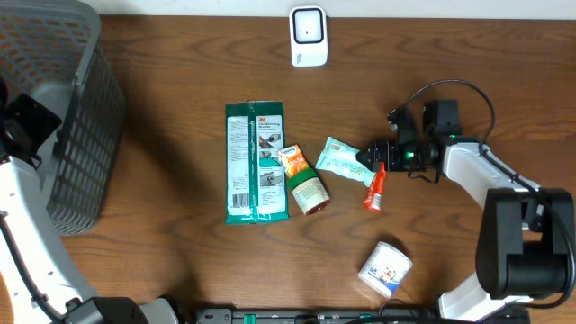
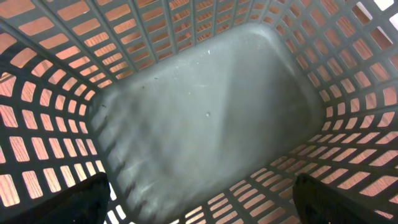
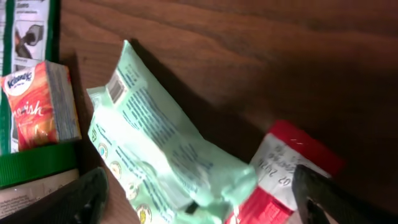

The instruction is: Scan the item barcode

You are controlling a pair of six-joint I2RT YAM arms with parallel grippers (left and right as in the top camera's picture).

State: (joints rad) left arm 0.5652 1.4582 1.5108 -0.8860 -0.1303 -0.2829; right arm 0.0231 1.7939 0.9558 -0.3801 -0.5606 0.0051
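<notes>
A mint-green packet [image 1: 340, 158] lies on the wooden table, a small barcode near its far end [image 3: 115, 91]. My right gripper [image 1: 367, 162] is low at the packet's right end. In the right wrist view that gripper [image 3: 199, 208] is open, its fingertips [image 3: 78, 199] wide on either side of the packet's crumpled end [image 3: 186, 168] without touching it. A red and white tube [image 3: 292, 158] lies just beside the right finger. The white scanner [image 1: 308, 36] stands at the table's far edge. My left gripper [image 2: 199, 211] is open over the grey basket's floor [image 2: 205, 106], holding nothing.
A long green 3M pack [image 1: 256, 162], an orange Kleenex pack [image 1: 292, 160] and a green-lidded jar [image 1: 309, 191] lie left of the mint packet. A white tub [image 1: 385, 268] sits near the front. The grey mesh basket [image 1: 67, 108] fills the left end.
</notes>
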